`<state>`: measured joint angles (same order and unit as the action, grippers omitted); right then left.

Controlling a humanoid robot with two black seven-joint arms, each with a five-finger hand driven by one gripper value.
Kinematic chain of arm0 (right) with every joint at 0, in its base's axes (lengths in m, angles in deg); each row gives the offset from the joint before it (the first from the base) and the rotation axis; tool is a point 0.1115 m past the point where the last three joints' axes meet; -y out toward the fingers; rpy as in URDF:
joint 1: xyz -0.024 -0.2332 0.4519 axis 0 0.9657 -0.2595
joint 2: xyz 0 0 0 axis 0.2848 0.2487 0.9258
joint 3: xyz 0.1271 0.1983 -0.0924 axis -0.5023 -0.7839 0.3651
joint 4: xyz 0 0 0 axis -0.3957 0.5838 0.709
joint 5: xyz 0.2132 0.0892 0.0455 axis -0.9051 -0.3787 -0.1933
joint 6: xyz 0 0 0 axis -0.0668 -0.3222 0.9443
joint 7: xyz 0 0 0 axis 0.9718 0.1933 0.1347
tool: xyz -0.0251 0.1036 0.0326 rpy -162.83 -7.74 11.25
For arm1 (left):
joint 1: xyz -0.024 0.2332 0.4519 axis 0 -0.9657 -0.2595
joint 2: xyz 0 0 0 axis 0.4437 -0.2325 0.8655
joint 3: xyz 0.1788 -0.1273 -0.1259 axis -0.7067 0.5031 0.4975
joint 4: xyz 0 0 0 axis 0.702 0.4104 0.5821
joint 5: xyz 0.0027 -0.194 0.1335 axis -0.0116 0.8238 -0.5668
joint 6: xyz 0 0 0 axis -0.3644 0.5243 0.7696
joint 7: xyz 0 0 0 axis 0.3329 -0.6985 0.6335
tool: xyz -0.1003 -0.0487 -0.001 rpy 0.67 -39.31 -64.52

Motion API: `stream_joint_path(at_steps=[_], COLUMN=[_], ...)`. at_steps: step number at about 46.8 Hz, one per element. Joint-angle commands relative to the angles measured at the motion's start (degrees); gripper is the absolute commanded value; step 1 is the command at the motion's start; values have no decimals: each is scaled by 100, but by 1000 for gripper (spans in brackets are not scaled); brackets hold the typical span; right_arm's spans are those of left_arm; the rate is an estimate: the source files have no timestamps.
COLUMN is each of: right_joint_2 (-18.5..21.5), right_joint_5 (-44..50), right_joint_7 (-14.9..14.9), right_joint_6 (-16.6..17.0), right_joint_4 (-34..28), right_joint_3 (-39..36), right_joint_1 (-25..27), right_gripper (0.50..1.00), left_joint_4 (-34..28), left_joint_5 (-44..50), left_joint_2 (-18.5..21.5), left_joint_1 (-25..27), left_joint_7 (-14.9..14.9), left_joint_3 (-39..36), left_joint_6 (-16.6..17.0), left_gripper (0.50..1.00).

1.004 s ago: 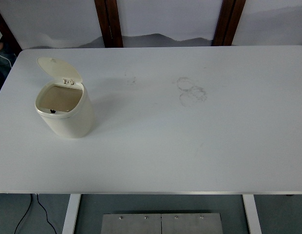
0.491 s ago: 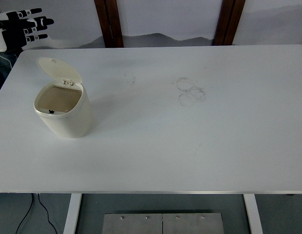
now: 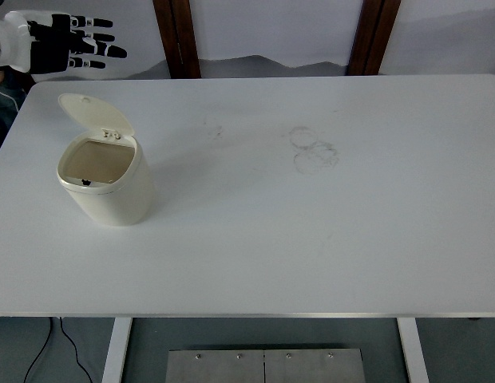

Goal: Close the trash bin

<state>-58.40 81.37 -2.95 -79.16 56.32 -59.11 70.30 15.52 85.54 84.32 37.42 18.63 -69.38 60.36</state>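
Observation:
A cream trash bin (image 3: pixel 110 191) stands on the left part of the white table (image 3: pixel 311 239). Its round lid (image 3: pixel 94 114) is tipped up and back on the hinge, and the bin's mouth is open. My left hand (image 3: pixel 76 48) is at the top left, behind and above the lid. Its black fingers (image 3: pixel 100 38) are spread, point right and hold nothing. It is apart from the bin. The right hand is out of view.
Faint pencil-like scribbles (image 3: pixel 314 150) mark the table's middle. Two dark wooden posts (image 3: pixel 177 36) stand behind the far edge. A cable (image 3: pixel 68 343) hangs below the near left corner.
My left hand came into view from the top left and has moved right, closer to the raised lid. The bin has not moved.

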Motion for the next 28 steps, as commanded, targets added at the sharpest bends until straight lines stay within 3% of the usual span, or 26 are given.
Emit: stream_joint_path(at_steps=[1, 18, 28], right_joint_2=[0, 0, 0], right_joint_5=[0, 0, 0], right_joint_7=[0, -1, -9], right_joint_6=[-1, -1, -1], right_joint_4=[0, 0, 0], right_joint_3=[0, 0, 9], right_joint_1=[0, -9, -27], right_gripper=[995, 995, 995], left_joint_4=[-75, -981, -1113], left_joint_5=[2, 2, 2], left_joint_2=[-40, -84, -75], left_joint_1=[218, 1018, 1229], left_joint_7=[8, 166, 175], left_joint_3=[-287, -1456, -1852], left_joint_6=[-26, -26, -43], left_gripper=[1000, 1000, 1000])
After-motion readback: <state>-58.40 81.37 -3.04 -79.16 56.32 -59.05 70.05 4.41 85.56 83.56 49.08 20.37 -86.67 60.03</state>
